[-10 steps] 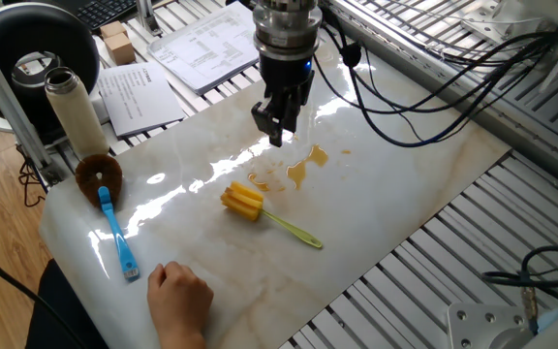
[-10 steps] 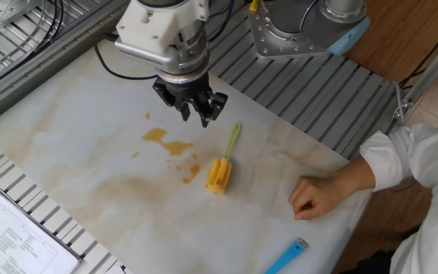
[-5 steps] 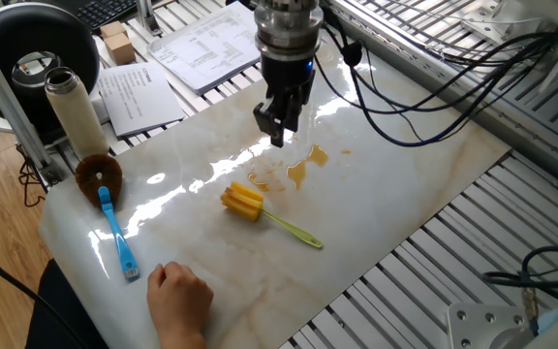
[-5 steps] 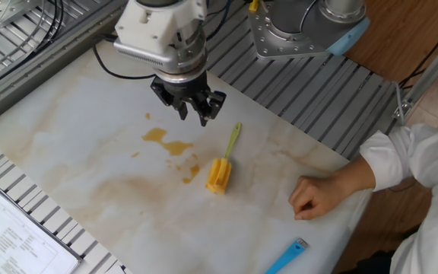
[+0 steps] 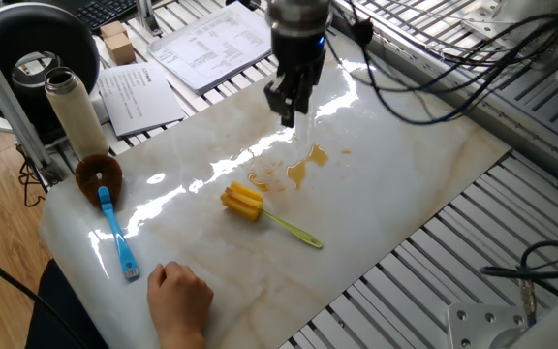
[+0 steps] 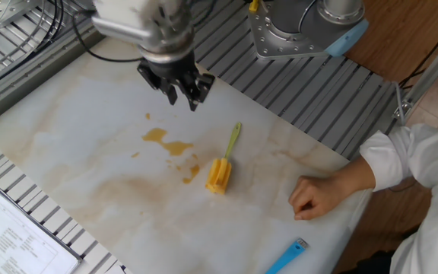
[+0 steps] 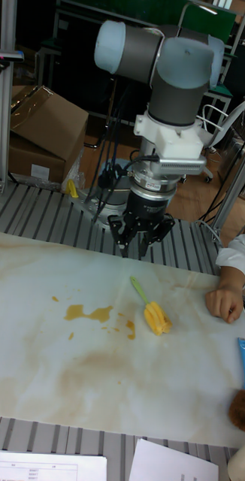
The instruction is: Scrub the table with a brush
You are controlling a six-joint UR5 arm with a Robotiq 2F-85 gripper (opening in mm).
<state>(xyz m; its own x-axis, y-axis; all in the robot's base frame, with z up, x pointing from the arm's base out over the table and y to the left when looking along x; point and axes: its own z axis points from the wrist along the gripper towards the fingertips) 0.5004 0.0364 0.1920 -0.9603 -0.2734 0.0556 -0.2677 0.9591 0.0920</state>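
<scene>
The brush (image 5: 243,202) lies flat near the middle of the table (image 5: 405,194), its yellow ridged head beside orange-brown stains (image 5: 303,165) and its thin handle pointing away from them. My gripper (image 5: 288,114) hangs open and empty above the slab, beyond the stains and well apart from the brush. The other fixed view shows the gripper (image 6: 182,94) up and left of the brush (image 6: 218,175). From the tall fixed view, the gripper (image 7: 141,242) hovers over the table's far edge, behind the brush (image 7: 155,316).
A person's hand (image 5: 180,296) rests on the slab's near edge. A blue-handled brush (image 5: 116,235) with a round brown head lies at the left end. A bottle (image 5: 71,107), papers (image 5: 206,44) and cables (image 5: 424,87) sit off the slab on the slatted frame.
The gripper has moved away from the stains and the brush toward the slab's far edge, still open. The brush and the hand have not moved.
</scene>
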